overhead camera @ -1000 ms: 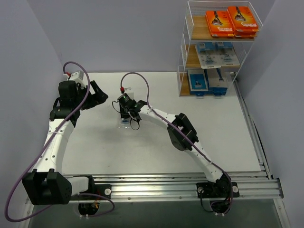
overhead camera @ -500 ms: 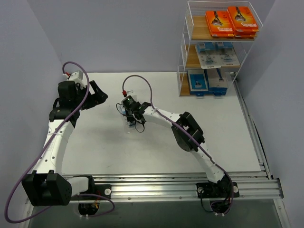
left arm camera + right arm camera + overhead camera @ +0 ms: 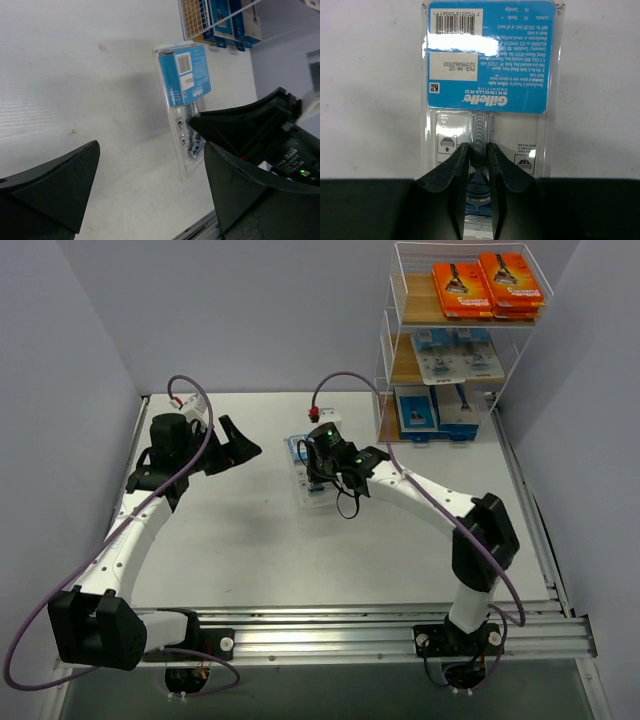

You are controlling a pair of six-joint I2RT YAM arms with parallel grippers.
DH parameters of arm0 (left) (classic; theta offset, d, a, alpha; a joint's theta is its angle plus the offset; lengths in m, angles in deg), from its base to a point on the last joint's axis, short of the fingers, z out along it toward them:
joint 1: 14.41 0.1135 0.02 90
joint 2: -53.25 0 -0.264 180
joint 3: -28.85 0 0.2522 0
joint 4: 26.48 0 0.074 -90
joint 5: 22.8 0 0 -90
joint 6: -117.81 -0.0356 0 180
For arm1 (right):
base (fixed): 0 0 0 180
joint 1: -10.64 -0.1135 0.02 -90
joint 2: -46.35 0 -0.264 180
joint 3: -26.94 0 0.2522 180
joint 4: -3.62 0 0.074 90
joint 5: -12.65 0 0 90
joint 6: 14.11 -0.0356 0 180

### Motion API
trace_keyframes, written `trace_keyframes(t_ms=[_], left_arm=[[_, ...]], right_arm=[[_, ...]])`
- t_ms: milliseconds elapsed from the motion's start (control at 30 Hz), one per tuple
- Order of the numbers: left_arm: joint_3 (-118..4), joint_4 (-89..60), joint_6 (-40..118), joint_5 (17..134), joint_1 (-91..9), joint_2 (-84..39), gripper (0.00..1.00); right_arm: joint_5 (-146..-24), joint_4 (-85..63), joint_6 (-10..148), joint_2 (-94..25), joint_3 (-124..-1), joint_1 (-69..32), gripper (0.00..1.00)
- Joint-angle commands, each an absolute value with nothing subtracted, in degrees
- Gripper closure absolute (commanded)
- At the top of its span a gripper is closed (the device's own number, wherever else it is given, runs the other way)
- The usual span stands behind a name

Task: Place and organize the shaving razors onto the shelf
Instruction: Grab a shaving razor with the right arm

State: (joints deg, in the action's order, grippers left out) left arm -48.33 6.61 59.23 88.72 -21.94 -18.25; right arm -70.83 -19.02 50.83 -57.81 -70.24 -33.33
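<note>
A matt white table (image 3: 250, 560) lies under everything, and the left wrist view shows a small dark speck (image 3: 72, 132) on it. Plain pale lavender walls (image 3: 260, 310) close it in at the back and on both sides. A ribbed aluminium rail (image 3: 330, 630) runs along its near edge, and a narrower metal track (image 3: 538, 530) lines its right side.

We see bright, even overhead light and soft shadows on the table (image 3: 220, 540). Glare whitens the blister pack (image 3: 490, 90) label, upper left. The left gripper (image 3: 145, 134) is blurred up close.
</note>
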Motion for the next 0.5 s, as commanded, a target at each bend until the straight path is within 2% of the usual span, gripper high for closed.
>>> trace_keyframes(t_ms=[0,100,200,467], left_arm=[[-48.46,0.21,66.44,94.08,-23.29,-19.08,0.06],[-44.86,-8.65,75.84,98.39,-23.46,-19.08,0.06],[-42.83,-15.96,81.4,97.88,-25.48,-18.55,0.06],[-44.24,-22.2,83.61,93.75,-34.44,-21.1,0.06]], right_arm=[[-66.73,-14.11,48.65,-46.68,-64.64,-34.28,1.0],[-66.28,-11.2,48.2,-40.96,-60.23,-34.89,1.0],[-65.49,-10.84,48.2,-37.78,-58.38,-35.59,1.0],[-64.87,-11.19,48.64,-33.29,-56.44,-35.59,1.0]])
